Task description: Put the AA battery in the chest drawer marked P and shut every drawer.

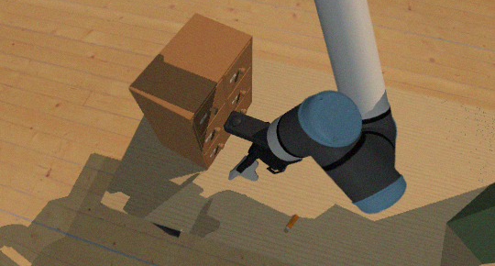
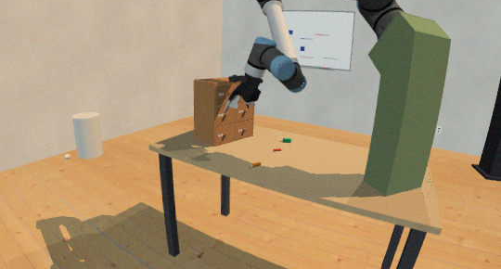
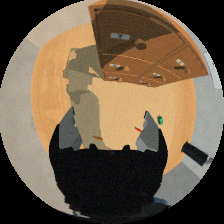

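The AA battery (image 1: 291, 222) (image 2: 255, 164) (image 3: 97, 138), orange with a grey end, lies on the table near its long edge, in shadow. The brown chest (image 1: 215, 42) (image 2: 204, 109) (image 3: 150, 30) stands upright at the table's end. Its several drawers, in two columns, look shut; their small labels are too blurred to read. My gripper (image 1: 244, 171) (image 2: 239, 107) (image 3: 109, 109) is open, with nothing between its jaws. It hangs above the table, in front of the chest's drawer fronts and well away from the battery.
A small red object (image 2: 276, 150) (image 3: 138, 129) and a small green block (image 2: 287, 140) (image 3: 160, 120) lie on the table beyond the battery; the arm hides them in the top view. A tall green column (image 1: 477, 230) (image 2: 404, 103) stands at the table's other end.
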Controlling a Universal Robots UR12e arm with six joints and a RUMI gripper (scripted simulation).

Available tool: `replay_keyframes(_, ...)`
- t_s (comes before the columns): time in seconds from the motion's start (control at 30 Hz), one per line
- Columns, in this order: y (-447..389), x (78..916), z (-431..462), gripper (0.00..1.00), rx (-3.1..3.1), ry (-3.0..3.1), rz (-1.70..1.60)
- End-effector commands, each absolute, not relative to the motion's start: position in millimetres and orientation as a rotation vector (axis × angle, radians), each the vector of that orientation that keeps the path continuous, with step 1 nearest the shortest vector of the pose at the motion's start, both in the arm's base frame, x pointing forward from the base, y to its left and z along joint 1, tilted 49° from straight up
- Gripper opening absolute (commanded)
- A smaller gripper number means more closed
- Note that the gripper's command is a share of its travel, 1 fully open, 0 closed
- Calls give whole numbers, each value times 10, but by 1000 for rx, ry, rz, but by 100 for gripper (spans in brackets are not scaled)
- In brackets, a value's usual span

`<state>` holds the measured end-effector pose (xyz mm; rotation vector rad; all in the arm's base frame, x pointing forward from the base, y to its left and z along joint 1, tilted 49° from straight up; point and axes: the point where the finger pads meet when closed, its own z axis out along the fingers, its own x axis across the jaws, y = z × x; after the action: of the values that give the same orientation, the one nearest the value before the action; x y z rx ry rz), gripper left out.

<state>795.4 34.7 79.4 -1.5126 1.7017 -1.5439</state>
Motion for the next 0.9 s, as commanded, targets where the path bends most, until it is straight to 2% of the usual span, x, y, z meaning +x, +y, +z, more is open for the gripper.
replay_keyframes(0.0, 380, 7896, 804, 100, -1546, 1777, -1495)
replay_keyframes(0.87, 477, 7668, 819, 100, -1652, 2008, -1327)
